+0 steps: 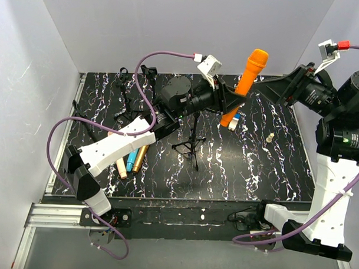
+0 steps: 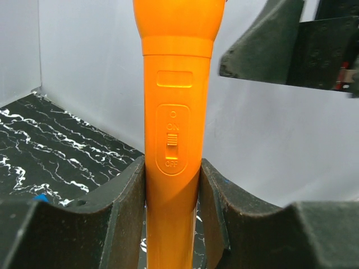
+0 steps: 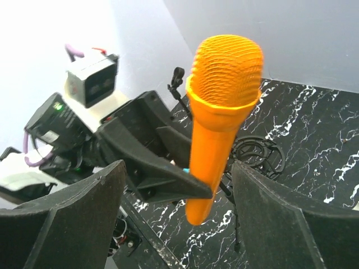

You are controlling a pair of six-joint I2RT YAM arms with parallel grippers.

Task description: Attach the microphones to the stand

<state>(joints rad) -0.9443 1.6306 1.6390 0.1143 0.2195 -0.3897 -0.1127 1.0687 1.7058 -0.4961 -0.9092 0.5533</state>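
My left gripper (image 1: 235,96) is shut on the orange microphone (image 1: 250,73) and holds it upright above the table, head up. In the left wrist view the microphone's body (image 2: 173,112) is clamped between both fingers, its switch facing the camera. My right gripper (image 1: 267,84) is open, just right of the microphone's head. In the right wrist view the microphone (image 3: 219,112) stands between its spread fingers (image 3: 84,218), untouched. The black tripod stand (image 1: 191,144) stands mid-table. The gold-bronze (image 1: 140,158), light blue (image 1: 133,160) and pink-beige (image 1: 120,166) microphones lie together at the left.
A small blue-and-white block (image 1: 234,121) lies under the held microphone. More black stands with clips on top stand at the back left; one also shows in the right wrist view (image 3: 258,151). White walls close in the table at the back and sides.
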